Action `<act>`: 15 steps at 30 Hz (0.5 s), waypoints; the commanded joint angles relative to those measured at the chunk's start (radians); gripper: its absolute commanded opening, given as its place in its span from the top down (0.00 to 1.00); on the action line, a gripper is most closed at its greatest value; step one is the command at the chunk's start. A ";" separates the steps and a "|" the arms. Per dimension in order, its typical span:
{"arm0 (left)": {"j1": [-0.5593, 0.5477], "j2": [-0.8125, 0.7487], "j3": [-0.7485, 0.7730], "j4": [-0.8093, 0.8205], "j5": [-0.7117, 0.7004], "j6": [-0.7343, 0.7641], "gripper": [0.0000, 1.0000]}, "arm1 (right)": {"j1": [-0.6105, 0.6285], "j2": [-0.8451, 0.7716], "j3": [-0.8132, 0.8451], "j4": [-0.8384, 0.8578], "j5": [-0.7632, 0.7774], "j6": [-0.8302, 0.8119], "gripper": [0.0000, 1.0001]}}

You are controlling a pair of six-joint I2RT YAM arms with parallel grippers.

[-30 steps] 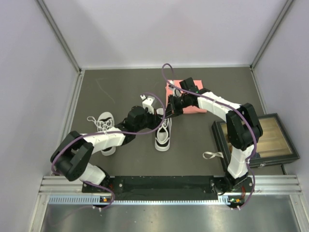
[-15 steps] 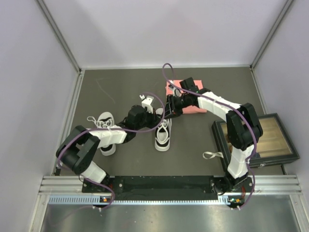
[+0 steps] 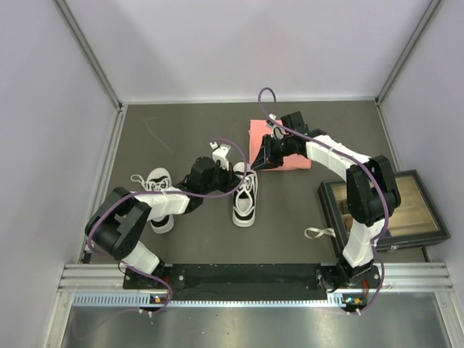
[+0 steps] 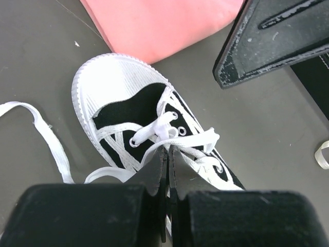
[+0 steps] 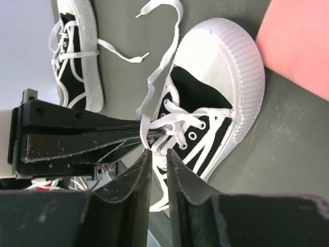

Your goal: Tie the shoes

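Your left gripper is pinched shut on a lace right at its tips, over the sneaker. Your right gripper, jaws barely parted and empty, hovers opposite. The laces look soft, light and slippery, so grip mid-strand. The second sneaker lies beyond.

The right pincer hangs slightly parted near a sneaker (pink cloth beside its toe).

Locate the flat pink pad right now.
Top view: the flat pink pad lies on the dark tabletop, right of centre toward the back wall, just beyond the toe of the black-and-white sneaker that sits mid-table.
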 commanded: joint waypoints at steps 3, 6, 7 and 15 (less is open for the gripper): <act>0.003 0.017 0.017 0.041 0.052 0.024 1.00 | 0.001 0.056 0.030 -0.041 0.071 -0.002 0.80; 0.003 0.017 0.022 0.046 0.064 0.035 1.00 | 0.009 0.071 0.049 -0.057 0.074 -0.003 0.77; 0.003 0.018 0.023 0.046 0.078 0.035 1.00 | 0.015 0.085 0.056 -0.061 0.077 -0.005 0.77; 0.003 0.031 0.031 0.046 0.093 0.058 1.00 | 0.051 0.131 0.100 -0.042 0.045 0.028 0.69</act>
